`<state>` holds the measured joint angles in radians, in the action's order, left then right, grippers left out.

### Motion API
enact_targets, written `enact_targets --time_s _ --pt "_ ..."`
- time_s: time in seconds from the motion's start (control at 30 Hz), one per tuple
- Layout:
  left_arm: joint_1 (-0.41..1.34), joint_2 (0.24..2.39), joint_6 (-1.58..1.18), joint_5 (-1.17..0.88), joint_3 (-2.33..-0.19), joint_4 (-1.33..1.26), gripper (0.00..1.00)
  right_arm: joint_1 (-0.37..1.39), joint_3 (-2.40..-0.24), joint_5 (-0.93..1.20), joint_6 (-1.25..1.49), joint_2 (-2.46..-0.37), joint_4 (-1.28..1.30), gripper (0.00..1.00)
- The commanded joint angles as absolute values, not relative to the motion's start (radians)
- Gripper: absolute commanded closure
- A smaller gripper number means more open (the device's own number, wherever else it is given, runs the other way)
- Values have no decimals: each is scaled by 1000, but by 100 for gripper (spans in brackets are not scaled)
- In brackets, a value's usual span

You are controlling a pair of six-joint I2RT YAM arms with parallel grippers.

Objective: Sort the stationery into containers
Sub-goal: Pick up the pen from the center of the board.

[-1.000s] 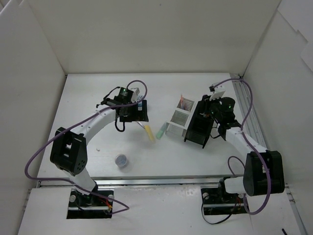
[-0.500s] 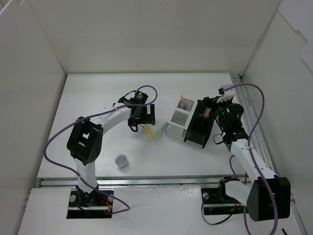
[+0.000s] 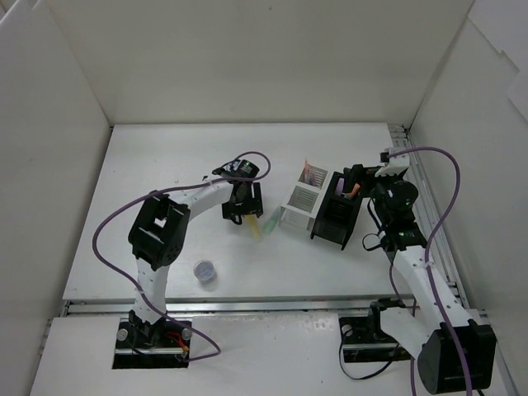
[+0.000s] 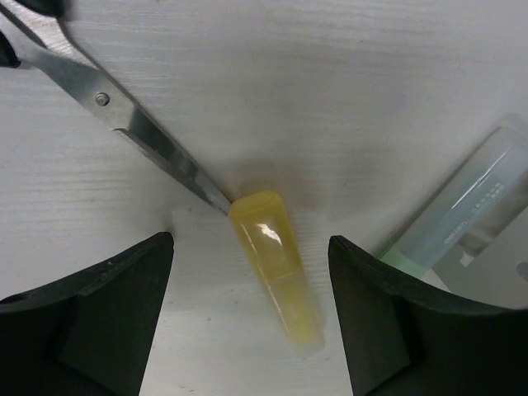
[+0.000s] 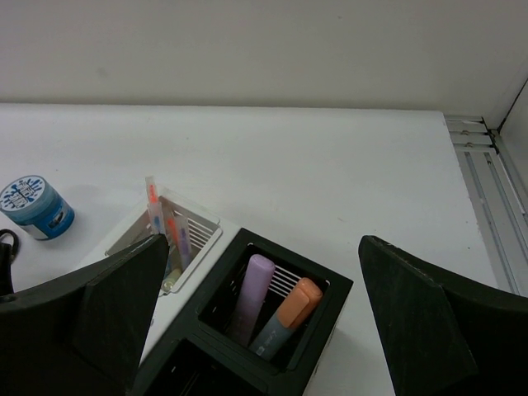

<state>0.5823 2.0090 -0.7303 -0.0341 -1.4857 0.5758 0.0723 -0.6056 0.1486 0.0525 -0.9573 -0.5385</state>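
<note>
Yellow marker [image 4: 274, 268] lies on white table [image 3: 148, 165] between parted left gripper [image 4: 249, 243]; right gripper [image 5: 262, 243] parted too.

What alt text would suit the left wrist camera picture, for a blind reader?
A yellow marker lies on the table between the open fingers of the left gripper. The scissors touch its far end; a green pen lies to its right.
</note>
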Motion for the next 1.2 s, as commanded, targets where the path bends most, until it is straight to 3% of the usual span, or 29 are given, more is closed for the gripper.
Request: enact_targets --time_s 0.0,0.23,0.37,0.43,0.47,0.77,0.93,1.17 --pt "603 2009 -750 -9 -1568 597 30 66 -604 115 64 -933 -580 2" --pt "603 2022 -713 -64 -1557 555 60 71 -594 120 58 -904 -558 2" --pt "603 2007 -690 -57 -1548 566 86 67 -581 139 57 -879 -540 2" --pt "603 1987 -681 -45 -1545 572 91 68 -578 167 49 -858 -532 2" --pt "603 1977 -680 -32 -1537 572 99 67 -577 202 46 -851 -531 2" --pt "603 1826 -658 58 -1536 565 100 95 -623 580 -27 -887 -514 2" --pt "603 1680 -638 98 -1523 467 100 193 -676 624 -12 -968 -505 2" --pt "603 1520 -644 52 -1395 180 100 348 -742 630 182 -1153 -682 2"
